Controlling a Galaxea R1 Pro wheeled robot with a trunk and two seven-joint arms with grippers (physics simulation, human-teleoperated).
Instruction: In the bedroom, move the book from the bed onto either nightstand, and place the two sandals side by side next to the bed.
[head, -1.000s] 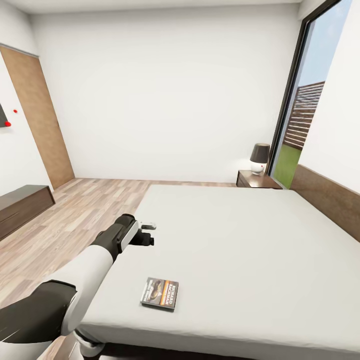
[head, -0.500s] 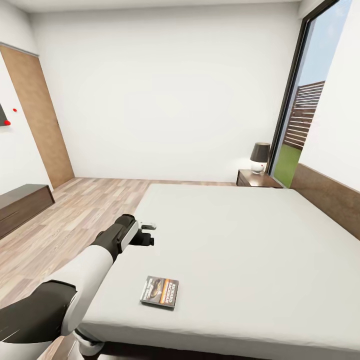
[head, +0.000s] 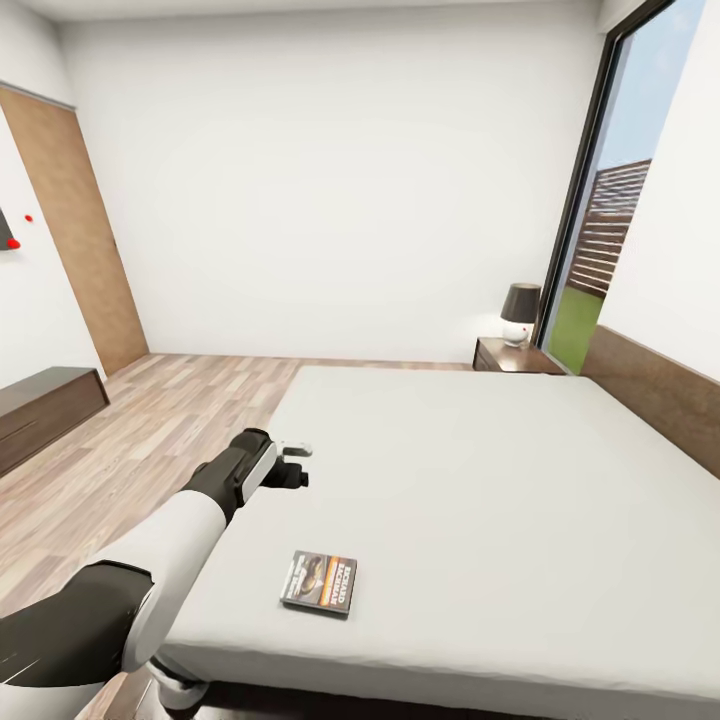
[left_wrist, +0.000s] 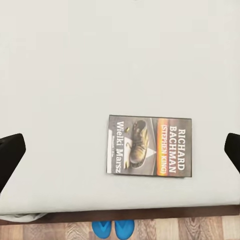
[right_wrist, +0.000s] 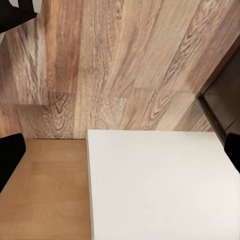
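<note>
The book (head: 320, 584) is seen lying flat on the bed (head: 480, 480), close to the near edge of the light-grey mattress, cover up, with "RICHARD BACHMAN" readable in the left wrist view (left_wrist: 150, 145). The left hand (head: 294, 465) is held out over the mattress beyond the book, not touching it, and its fingers (left_wrist: 11, 155) are spread well apart with nothing between them. In the left wrist view two blue sandals (left_wrist: 113, 229) are spotted on the plank floor just past the bed's edge, side by side and touching or nearly so. A nightstand (head: 512, 358) with a lamp (head: 518, 314) on it is seen at the far corner by the window (head: 610, 200). The right hand's dark fingers (right_wrist: 10, 157) are seen wide apart too, over wood floor (right_wrist: 115, 65) and a white surface (right_wrist: 160, 185) that can't really be identified
</note>
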